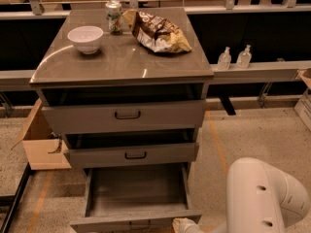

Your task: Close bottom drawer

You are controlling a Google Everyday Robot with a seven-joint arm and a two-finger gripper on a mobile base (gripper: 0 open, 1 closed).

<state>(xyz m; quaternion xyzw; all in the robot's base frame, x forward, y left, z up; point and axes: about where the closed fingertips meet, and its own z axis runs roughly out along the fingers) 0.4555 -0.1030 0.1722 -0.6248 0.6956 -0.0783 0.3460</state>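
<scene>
Grey wood-grain bottom drawer (136, 191) stands pulled far out, lowest tier.
Tool (186, 225) sits by its front's right corner, seemingly touching; clenched or released, I cannot tell.

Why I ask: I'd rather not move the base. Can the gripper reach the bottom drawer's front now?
Probably yes. The gripper sits by the right end of the front of the pulled-out bottom drawer, with nothing visible between them; whether they touch is cut off.
</scene>
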